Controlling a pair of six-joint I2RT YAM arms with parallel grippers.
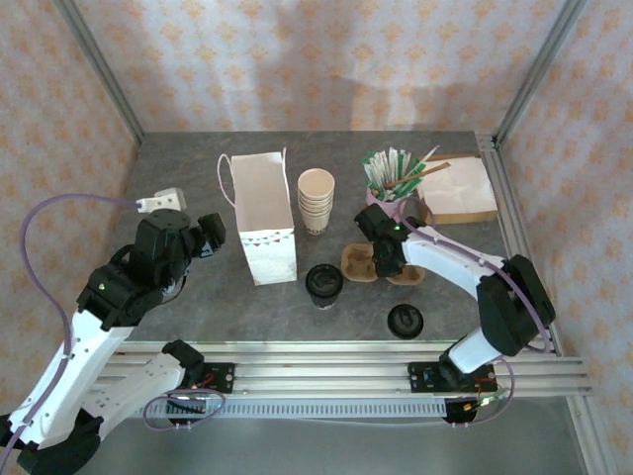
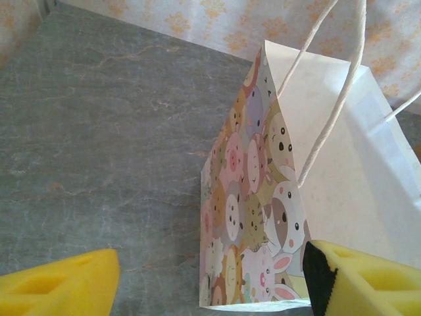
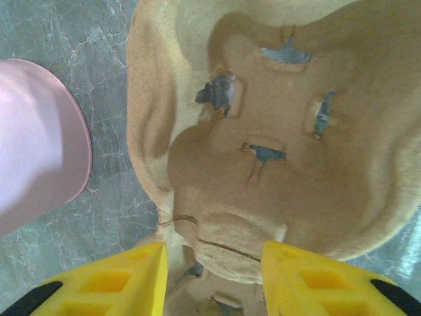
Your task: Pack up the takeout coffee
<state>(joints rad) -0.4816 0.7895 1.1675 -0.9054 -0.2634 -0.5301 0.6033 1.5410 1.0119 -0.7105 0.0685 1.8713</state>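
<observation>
The takeout coffee [image 1: 323, 283], a short tan cup with a black lid, stands on the table just right of the white paper bag [image 1: 265, 220]. My left gripper [image 1: 215, 234] is open at the bag's left side. In the left wrist view the bag's animal-print side panel [image 2: 253, 217] lies between the yellow fingers [image 2: 212, 276], with its string handles above. My right gripper [image 1: 382, 257] hangs over a brown pulp cup carrier [image 1: 368, 263], right of the coffee. Its jaws [image 3: 214, 270] stand open astride the carrier's narrow middle.
A stack of lidless tan cups [image 1: 316, 201] stands behind the coffee. A loose black lid [image 1: 406, 320] lies near the front edge. A pink cup [image 1: 399, 205] [image 3: 39, 145] holding stirrers and a brown napkin box [image 1: 461, 188] sit at the back right.
</observation>
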